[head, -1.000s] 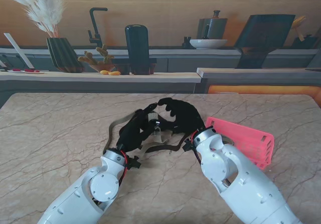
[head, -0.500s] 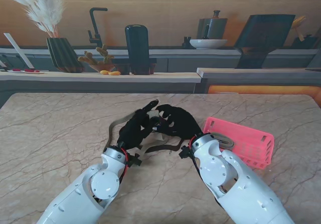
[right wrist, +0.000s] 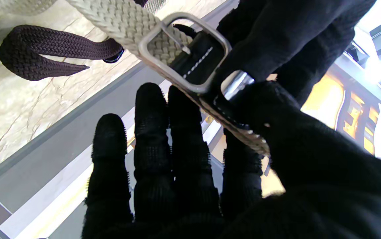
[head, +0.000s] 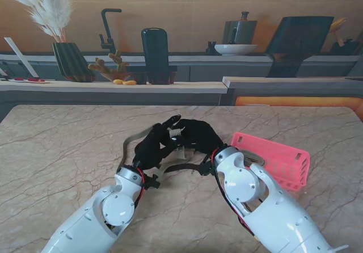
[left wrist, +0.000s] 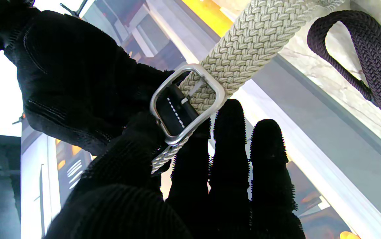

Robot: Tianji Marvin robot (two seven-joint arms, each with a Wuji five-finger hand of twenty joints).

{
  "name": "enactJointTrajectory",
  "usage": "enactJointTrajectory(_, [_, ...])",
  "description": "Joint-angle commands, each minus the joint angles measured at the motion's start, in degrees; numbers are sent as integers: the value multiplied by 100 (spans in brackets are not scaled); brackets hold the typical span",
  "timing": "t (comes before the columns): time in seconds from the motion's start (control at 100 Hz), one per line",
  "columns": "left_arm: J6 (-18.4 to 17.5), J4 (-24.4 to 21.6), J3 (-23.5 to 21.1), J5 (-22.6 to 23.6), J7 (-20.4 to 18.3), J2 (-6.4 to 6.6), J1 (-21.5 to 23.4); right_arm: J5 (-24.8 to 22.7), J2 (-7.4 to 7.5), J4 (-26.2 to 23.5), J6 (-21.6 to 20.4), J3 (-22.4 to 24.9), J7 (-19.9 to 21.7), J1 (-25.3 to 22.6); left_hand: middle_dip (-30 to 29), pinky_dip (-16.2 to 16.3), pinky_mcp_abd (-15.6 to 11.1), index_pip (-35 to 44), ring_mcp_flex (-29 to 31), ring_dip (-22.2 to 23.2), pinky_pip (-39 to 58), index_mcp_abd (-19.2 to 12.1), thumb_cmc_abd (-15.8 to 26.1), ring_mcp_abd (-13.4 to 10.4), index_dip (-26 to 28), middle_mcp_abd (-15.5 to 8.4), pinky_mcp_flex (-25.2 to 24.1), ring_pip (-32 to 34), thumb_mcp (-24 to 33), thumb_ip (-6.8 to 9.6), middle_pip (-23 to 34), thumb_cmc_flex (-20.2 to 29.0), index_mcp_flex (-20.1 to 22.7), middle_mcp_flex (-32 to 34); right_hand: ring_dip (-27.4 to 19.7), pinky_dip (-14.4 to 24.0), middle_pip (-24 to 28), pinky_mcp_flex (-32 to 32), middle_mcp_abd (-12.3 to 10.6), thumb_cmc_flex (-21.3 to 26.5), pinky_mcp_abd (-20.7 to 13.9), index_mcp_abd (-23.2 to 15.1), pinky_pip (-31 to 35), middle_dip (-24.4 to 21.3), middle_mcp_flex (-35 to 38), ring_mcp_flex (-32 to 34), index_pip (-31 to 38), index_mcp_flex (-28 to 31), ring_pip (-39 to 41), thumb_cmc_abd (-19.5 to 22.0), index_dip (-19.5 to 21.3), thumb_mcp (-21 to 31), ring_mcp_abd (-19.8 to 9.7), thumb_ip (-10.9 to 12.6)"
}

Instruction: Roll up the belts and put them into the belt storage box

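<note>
Left hand (head: 154, 145) and right hand (head: 199, 136) are both gripping the beige belt (left wrist: 243, 49), fingers clamped at its buckle (left wrist: 187, 103). A dark belt (left wrist: 369, 56) is lying on the tabletop (head: 68, 151).

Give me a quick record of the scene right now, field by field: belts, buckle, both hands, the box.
beige belt: woven beige belt, lifted off the table, held at its buckle end
buckle: silver buckle between the two hands
left hand: left hand shut on the beige belt
right hand: right hand shut on the beige belt
dark belt: dark brown belt lying on the marble table
box: pink storage box to my right, contents unclear
</note>
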Motion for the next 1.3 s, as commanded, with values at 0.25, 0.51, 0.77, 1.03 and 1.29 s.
enactJointTrajectory(0.25, [-80, -94, -152, -218, -87, -13, 91, -603, 47, -330, -561, 212, -337, -239, -775, -155, 56, 291, -1717, -194, -789, 166, -469, -145, 129, -206, -1168, -1323, 647, 97, -932, -2999, -297, -2415, 33, -75, -108, 129, -326, 298, -29, -776, 165, -6, 640, 282, 789, 775, 173, -50, 13, 496, -321, -85])
enactJointTrajectory(0.51, [-229, -134, -224, -599, -398, 6, 136, -862, 75, -585, -873, 370, -464, -329, -1148, -353, -220, 766, -2718, -750, -2096, -109, -933, -460, 665, -175, -1687, -2374, 974, -30, -1537, -3925, 325, -3284, 34, -87, -79, 159, -348, 274, -72, -803, 214, 33, 601, 306, 825, 691, 197, 13, 47, 491, -362, -104])
enactJointTrajectory(0.77, [-227, -62, -76, -665, -734, 67, 23, -907, 92, -775, -1049, 455, -456, -350, -1310, -525, -325, 580, -2908, -986, -2617, -167, -1342, -518, 706, -216, -1772, -2650, 1530, -72, -1727, -3812, 243, -3489, 41, -99, -54, 180, -364, 259, -90, -828, 241, 35, 586, 336, 836, 668, 225, 34, 50, 474, -389, -105])
enactJointTrajectory(1.03, [-118, -82, 83, -936, -915, 54, 2, -738, 91, -912, -1139, 425, -350, -314, -1400, -584, -349, 629, -2827, -1113, -2719, -151, -1284, -590, 727, -273, -1689, -2641, 1735, -54, -1675, -3245, 223, -3312, 38, -116, -33, 183, -371, 247, -101, -835, 249, 30, 579, 347, 852, 653, 223, 55, 52, 468, -409, -106])
enactJointTrajectory(1.29, [60, -257, 99, -1613, -984, -30, 134, -973, 76, -992, -1256, 446, -533, -242, -1219, -667, -277, 1718, -1891, -1204, -2081, -309, 298, -905, 1123, -628, -1462, -2174, 336, -171, -1141, -1022, 1353, -1515, 38, -128, -22, 193, -393, 221, -119, -878, 247, 27, 571, 367, 848, 631, 221, 80, 55, 456, -443, -110])
